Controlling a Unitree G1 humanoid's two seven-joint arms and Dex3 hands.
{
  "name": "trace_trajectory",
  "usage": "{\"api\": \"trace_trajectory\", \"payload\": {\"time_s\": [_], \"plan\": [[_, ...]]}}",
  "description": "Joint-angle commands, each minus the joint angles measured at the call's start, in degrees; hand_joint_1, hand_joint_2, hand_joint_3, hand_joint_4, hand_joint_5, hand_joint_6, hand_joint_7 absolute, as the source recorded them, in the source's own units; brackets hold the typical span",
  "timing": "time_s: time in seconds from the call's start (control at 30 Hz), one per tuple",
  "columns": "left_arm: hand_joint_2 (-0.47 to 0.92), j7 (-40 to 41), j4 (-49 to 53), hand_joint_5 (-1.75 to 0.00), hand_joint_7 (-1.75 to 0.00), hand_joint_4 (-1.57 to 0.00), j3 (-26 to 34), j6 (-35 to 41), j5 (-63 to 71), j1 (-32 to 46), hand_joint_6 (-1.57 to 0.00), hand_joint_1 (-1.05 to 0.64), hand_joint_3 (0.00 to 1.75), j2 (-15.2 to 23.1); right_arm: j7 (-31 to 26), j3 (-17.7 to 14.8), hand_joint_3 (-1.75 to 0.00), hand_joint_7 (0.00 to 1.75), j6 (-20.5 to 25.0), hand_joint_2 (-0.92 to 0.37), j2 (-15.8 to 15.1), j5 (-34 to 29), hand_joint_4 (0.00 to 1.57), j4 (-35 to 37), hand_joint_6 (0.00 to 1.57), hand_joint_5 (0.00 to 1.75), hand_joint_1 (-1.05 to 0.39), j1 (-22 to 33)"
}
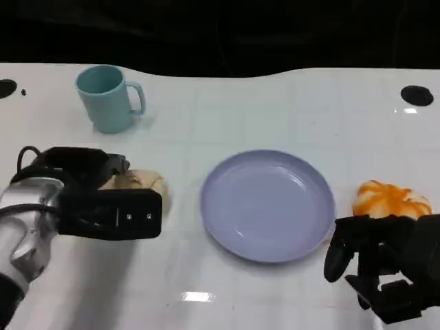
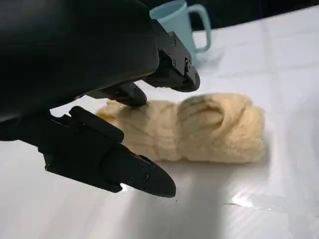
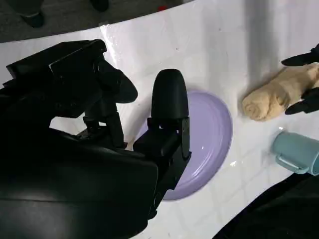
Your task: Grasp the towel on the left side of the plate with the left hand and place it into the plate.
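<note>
Towel (image 1: pixel 141 182) time has only just begun, as far as I can judge. The rolled, pale yellow towel lies on the white table (image 1: pixel 289 110) at the middle left of the head view, just left of the purple plate (image 1: pixel 267 204) and not touching it. The plate has nothing in it, so the towel has not been moved there yet. The left hand (image 1: pixel 103 196) is right at the towel, at the left of the head view. In the left wrist view its fingers (image 2: pixel 172 67) are spread apart, with some over the towel and one lower finger in front of it. One fingertip seems to touch the top of the roll, but the hand has not closed around it. The towel lies flat on the table, not lifted. The right hand (image 1: pixel 385 265) sits at the lower right of the head view, near the plate, fingers apart and holding nothing. An orange and white thing (image 1: pixel 390 199) lies just above it. A blue-green cup (image 1: pixel 108 97) stands at the upper left. What is left, I think: squeeze the towel, lift it, carry it right, and put it down in the plate.
</note>
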Motion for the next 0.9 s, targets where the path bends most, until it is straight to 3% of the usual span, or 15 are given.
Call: {"api": "trace_trajectory", "payload": {"time_s": [0.03,0.23,0.27,0.37,0.5,0.57,0.6,0.67,0.77,0.9], "plan": [[0.88,4.6,12.1,-0.06,-0.01,-0.52,-1.5,-3.9,-0.4,-3.4,-0.40,-0.46,0.00,-1.9,-0.4,-0.3,-0.97,1.46,0.8,-0.63,-0.4,-0.2,0.69,-1.4,0.67,1.67,0.02,0.4],[0.92,13.8,22.7,-0.19,-0.09,-0.82,-1.3,-10.5,-2.1,-4.6,-0.67,-0.36,0.11,-4.0,-0.6,-0.6,-0.96,1.45,1.0,-0.64,-0.4,0.0,0.68,-1.7,0.67,1.68,0.03,0.8],[0.92,14.8,23.8,-0.56,-0.07,-0.82,-1.4,-11.1,-2.3,-4.8,-0.83,-0.30,0.17,-4.2,-0.6,-0.6,-0.96,1.45,0.9,-0.64,-0.4,-0.1,0.68,-1.7,0.67,1.68,0.03,0.9],[0.92,20.3,26.5,-1.27,-0.06,-0.79,-1.0,-13.7,-3.1,-4.7,-1.07,-0.19,0.19,-4.9,-0.6,-0.6,-0.97,1.45,0.4,-0.63,-0.6,-0.2,0.69,-1.6,0.67,1.67,0.03,0.9],[0.92,27.1,27.4,-1.64,-0.10,-0.79,-0.7,-15.1,-3.5,-3.8,-1.19,-0.15,0.24,-5.3,-0.5,-0.6,-0.98,1.44,0.7,-0.63,-0.7,-0.2,0.69,-1.8,0.67,1.66,0.02,0.9],[0.92,30.5,27.5,-1.72,-0.15,-0.83,-0.7,-15.9,-3.4,-3.5,-1.25,-0.15,0.24,-5.3,-0.4,-0.8,-0.98,1.44,0.3,-0.62,-0.8,0.0,0.69,-1.7,0.67,1.66,0.03,1.1],[0.88,31.7,27.3,-1.74,-0.72,-0.86,-0.5,-16.1,-3.6,-3.4,-1.04,-0.16,0.27,-5.2,-0.3,-0.9,-0.98,1.44,0.2,-0.63,-0.8,0.1,0.69,-1.7,0.67,1.66,0.03,1.2],[0.85,33.6,26.3,-1.74,-1.50,-0.91,0.7,-16.6,-4.7,-3.0,-0.74,-0.16,0.34,-5.1,-0.2,-1.1,-0.98,1.44,0.4,-0.63,-0.8,0.4,0.69,-1.7,0.67,1.66,0.03,1.3],[0.84,34.1,23.7,-1.75,-1.72,-0.91,2.1,-16.2,-6.2,-2.5,-0.64,-0.18,0.38,-4.9,-0.1,-1.4,-0.98,1.45,0.4,-0.63,-0.8,0.6,0.69,-1.7,0.67,1.66,0.03,1.4],[0.83,31.6,17.6,-1.75,-1.74,-0.89,3.7,-13.8,-7.8,-1.1,-0.61,-0.19,0.39,-4.8,0.3,-1.6,-0.98,1.45,0.4,-0.64,-0.9,0.8,0.69,-1.6,0.67,1.67,0.03,1.4]]}}
